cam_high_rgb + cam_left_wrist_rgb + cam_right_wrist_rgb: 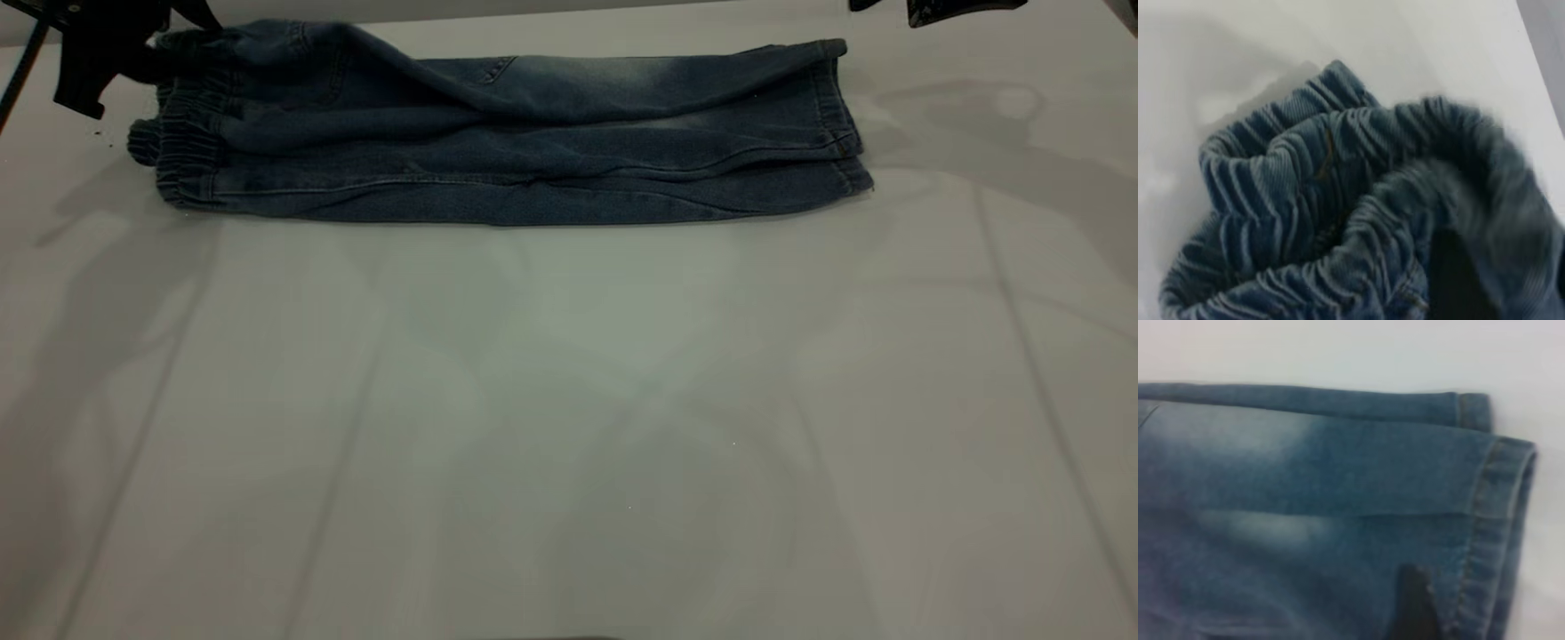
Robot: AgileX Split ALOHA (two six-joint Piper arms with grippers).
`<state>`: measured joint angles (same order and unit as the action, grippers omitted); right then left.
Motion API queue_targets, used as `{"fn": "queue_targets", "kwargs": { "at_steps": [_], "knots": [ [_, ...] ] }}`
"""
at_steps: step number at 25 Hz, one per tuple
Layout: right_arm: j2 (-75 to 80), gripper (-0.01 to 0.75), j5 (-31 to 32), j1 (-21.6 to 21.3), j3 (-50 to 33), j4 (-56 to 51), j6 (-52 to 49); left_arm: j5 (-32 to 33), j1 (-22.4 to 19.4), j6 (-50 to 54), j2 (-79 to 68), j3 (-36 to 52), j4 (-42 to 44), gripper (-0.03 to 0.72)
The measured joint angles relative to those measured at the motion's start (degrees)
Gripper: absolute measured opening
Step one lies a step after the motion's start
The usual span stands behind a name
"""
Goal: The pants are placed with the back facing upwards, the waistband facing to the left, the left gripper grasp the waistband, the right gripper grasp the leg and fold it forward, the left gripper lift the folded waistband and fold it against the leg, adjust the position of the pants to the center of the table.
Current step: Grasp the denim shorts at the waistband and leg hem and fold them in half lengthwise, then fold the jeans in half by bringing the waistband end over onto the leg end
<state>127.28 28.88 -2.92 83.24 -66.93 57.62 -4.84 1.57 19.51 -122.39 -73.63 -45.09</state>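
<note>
The blue denim pants (533, 151) lie folded lengthwise along the far side of the table (569, 400), one leg (676, 89) on top of the other. The ruffled waistband (187, 142) is at the left. My left gripper (164, 44) is open at its far corner, and a ridge of cloth runs toward the middle. The left wrist view shows the gathered waistband (1305, 173) bunched around one dark finger (1458, 280). My right gripper (956, 9) hangs at the far right, past the leg hems (836, 98). In the right wrist view one dark fingertip (1413, 607) shows over the leg (1338, 487) near its stitched hem (1491, 520).
The wide white-grey tabletop stretches in front of the pants toward the near edge. Faint crease lines and arm shadows cross it. A pale wall strip (533, 9) runs behind the table's far edge.
</note>
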Motion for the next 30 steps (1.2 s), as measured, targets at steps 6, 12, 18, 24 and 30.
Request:
{"fn": "queue_targets", "kwargs": {
  "at_steps": [6,12,18,24,30],
  "knots": [
    [0.0,0.507,4.44,0.0,0.0,-0.11,1.38,0.03,0.0,-15.33,0.51,-2.28,4.72,0.445],
    [0.0,0.509,7.96,1.32,0.0,0.0,4.36,13.52,-0.96,-39.03,3.96,-7.05,12.07,0.448],
    [0.0,0.509,6.0,8.8,0.0,3.08,4.74,33.05,-6.18,-47.13,4.01,-11.94,14.02,0.448],
    [0.0,0.509,4.27,15.1,3.37,6.6,1.61,40.23,-10.72,-47.29,3.7,-14.27,19.65,0.448],
    [0.0,0.509,4.07,19.16,6.62,7.26,-1.02,36.23,-10.75,-47.34,-1.06,-14.34,20.15,0.448]
  ]
}}
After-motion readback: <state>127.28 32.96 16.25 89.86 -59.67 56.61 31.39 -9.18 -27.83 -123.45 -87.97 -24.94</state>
